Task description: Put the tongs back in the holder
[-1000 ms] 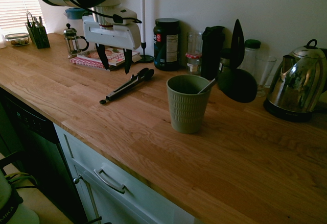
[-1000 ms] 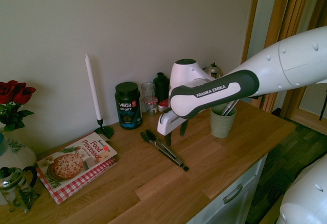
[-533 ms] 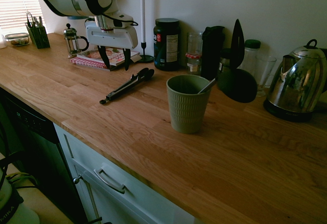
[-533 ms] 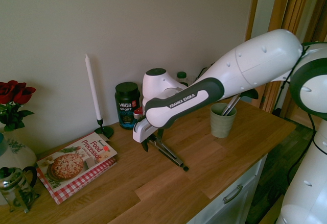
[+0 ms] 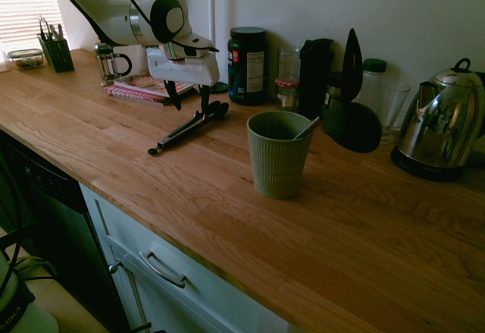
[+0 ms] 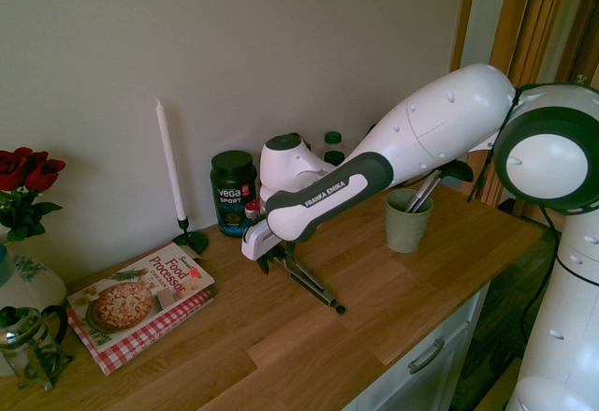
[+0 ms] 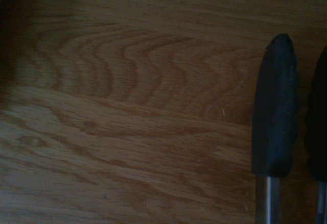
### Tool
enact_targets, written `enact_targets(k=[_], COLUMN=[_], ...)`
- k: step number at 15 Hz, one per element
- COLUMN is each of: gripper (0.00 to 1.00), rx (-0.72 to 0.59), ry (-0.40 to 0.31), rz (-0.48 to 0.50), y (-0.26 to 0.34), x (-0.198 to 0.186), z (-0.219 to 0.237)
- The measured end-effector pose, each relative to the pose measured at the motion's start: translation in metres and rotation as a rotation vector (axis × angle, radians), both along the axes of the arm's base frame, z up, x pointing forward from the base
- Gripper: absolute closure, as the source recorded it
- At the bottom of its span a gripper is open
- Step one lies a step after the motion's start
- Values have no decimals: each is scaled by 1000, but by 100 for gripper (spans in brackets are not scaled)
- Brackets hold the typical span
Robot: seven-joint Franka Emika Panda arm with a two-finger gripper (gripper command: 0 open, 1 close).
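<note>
**Tongs still on the worktop, claw spread above their tips**

The tongs [image 5: 188,127] lie flat on the wooden worktop [image 5: 364,257], toward its back edge, their scalloped tips pointing at the wall and their hinge end angled out toward the front edge. Both tips show close up in the wrist view [image 7: 276,114], resting on bare wood. The gripper [image 5: 189,99] hangs over that tip end, pointing nearly straight down, its 2 fingers spread wide and holding nothing; I cannot tell whether either finger touches the tongs yet.

By my reading the task is at its start: nothing is grasped or lifted. What remains is closing on the tongs, raising them, carrying them along the worktop and standing them in the holder.

The holder [image 5: 278,154], a ribbed green cup, stands upright nearer the front edge, well apart from the tongs. It already carries a thin metal spoon handle [image 5: 307,127] leaning on its rim, and a big black ladle [image 5: 352,104] rises just behind it; whether the ladle sits inside is unclear from this side.

Along the back edge stand a dark jar [image 5: 247,64] and a kettle [image 5: 442,124]; a small caddy [image 5: 56,48] holds cutlery at the far corner
</note>
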State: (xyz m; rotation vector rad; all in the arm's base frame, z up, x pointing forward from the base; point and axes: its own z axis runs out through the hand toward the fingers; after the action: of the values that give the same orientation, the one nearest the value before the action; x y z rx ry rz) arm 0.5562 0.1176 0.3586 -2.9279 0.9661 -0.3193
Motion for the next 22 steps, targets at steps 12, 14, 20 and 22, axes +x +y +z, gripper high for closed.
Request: enact_targets(k=[12,14,20,22], gripper=[100,100,100,100], rx=[32,30,28,29], ry=[10,14,16,15], rz=[-23,-30,-43,-44], y=[1,-3,-10,-10], x=[10,11,13,13], z=[-21,-24,-26,-26])
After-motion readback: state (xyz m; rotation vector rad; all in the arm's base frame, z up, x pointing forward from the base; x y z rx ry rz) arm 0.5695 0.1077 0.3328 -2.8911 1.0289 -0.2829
